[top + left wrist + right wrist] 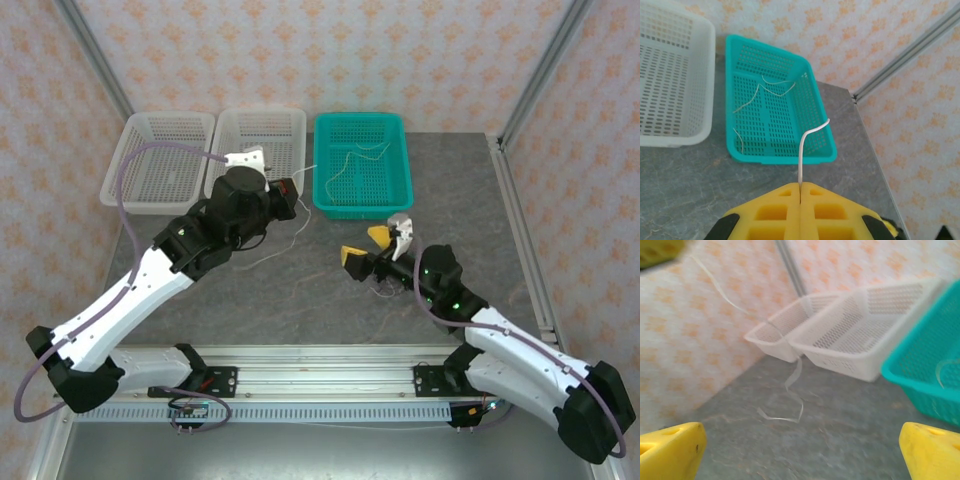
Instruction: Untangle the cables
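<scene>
Looking down from above, we see a grey table [330, 300] with two white baskets [160, 118] at 11 o'clock and a teal basket [355, 212] at 12 o'clock. Our left gripper [800, 189] is clamped tight on a cream-white cable [801, 160]. The cable rises from between the yellow fingers and bends toward 1 o'clock, in front of the teal basket's near rim. In the overhead view its other part trails toward 7 o'clock onto the table. Several loose cream-white strands [777, 94] lie inside the teal basket. Our right gripper [365, 246] sits at 4 o'clock from table centre, its yellow fingers spread wide apart and holding nothing. A small cream-white clump of cables [384, 290] lies on the table just beside it, at its 5 o'clock.
</scene>
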`<action>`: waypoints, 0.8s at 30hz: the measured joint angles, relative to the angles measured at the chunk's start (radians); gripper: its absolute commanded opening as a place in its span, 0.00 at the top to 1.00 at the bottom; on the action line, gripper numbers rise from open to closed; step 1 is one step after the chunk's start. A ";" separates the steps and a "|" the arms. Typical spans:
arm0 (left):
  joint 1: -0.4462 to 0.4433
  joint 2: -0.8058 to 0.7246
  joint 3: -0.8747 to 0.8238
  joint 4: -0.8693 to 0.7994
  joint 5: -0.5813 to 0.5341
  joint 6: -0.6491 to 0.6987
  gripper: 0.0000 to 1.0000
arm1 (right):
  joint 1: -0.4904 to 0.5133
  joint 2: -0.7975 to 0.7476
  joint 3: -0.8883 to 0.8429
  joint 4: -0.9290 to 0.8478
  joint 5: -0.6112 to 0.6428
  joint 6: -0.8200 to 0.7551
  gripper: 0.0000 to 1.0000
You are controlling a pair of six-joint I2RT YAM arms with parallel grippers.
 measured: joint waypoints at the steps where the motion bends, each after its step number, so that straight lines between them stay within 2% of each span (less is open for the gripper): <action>1: 0.000 0.005 0.000 0.002 0.014 0.000 1.00 | 0.000 0.025 0.022 0.018 -0.015 -0.008 0.01; 5: 0.000 0.007 0.000 0.013 0.043 0.000 1.00 | 0.000 0.163 0.079 0.107 -0.047 -0.024 0.00; 7: 0.000 0.007 0.000 0.020 0.057 -0.001 1.00 | 0.000 0.248 0.102 0.152 -0.051 -0.043 0.05; 14: 0.000 0.007 0.000 0.021 0.090 -0.001 1.00 | 0.000 0.465 0.202 0.246 -0.053 -0.115 0.44; 19: 0.000 0.007 0.000 0.023 0.094 -0.001 1.00 | 0.000 0.501 0.241 0.274 -0.050 -0.120 0.81; 21: 0.000 0.007 0.000 0.024 0.094 -0.001 1.00 | 0.000 0.501 0.248 0.277 -0.045 -0.120 0.91; 24: 0.000 0.007 0.001 0.027 0.094 -0.001 1.00 | 0.000 0.493 0.248 0.274 -0.039 -0.118 0.93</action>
